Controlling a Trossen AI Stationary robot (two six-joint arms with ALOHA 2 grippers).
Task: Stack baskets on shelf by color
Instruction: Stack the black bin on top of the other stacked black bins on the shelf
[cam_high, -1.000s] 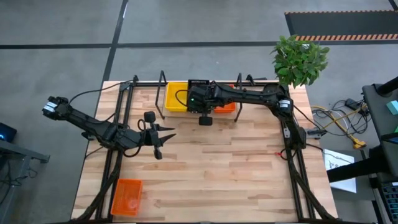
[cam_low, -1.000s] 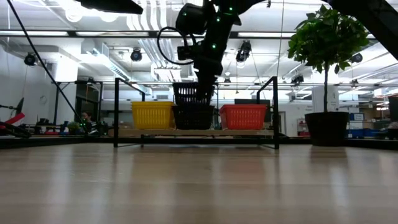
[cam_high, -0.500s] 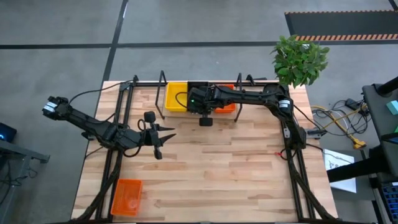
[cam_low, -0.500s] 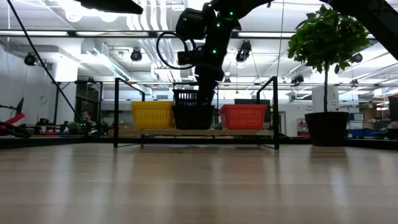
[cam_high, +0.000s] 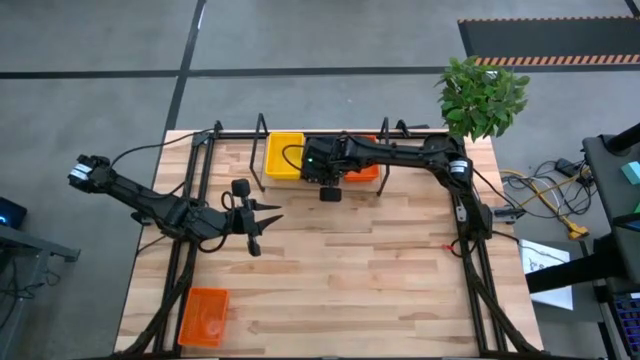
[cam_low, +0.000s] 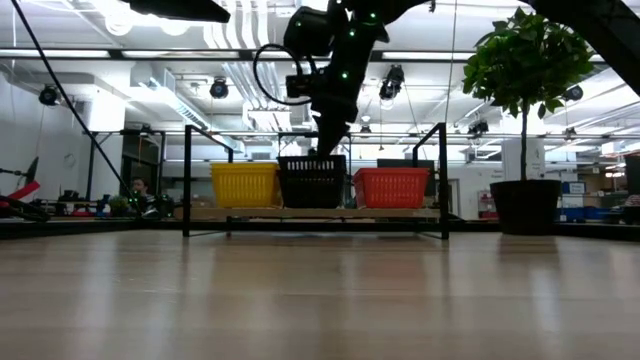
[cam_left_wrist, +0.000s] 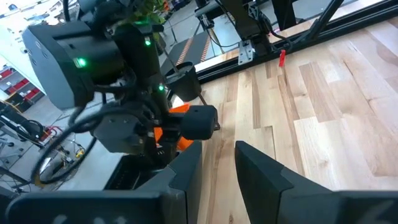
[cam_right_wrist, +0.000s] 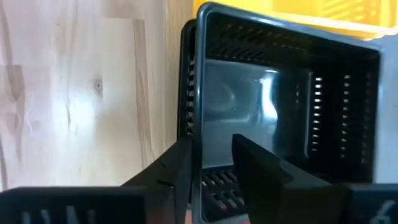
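The table of pale wood planks carried everything, and the shelf, a wooden board on black wire frames, ran along its far edge, away from the arm bases. On that shelf sat 4 baskets: the yellow basket at one end, 2 nested black baskets in the middle touching it, and an orange basket at the other end, nearest the potted plant at the table's far corner. The right arm reached along the shelf, and the right gripper was down on the upper black basket, its 2 fingers opening around the near wall, 1 finger outside the rim and 1 inside. Through the wrist camera the basket's perforated sides and shiny floor showed clearly, with the yellow basket just beyond it. The left arm waited well in front of the shelf, over the open boards, and the left gripper held nothing, its fingers spread apart. A second orange basket lay alone at the near corner on the left arm's side, well apart from the shelf.
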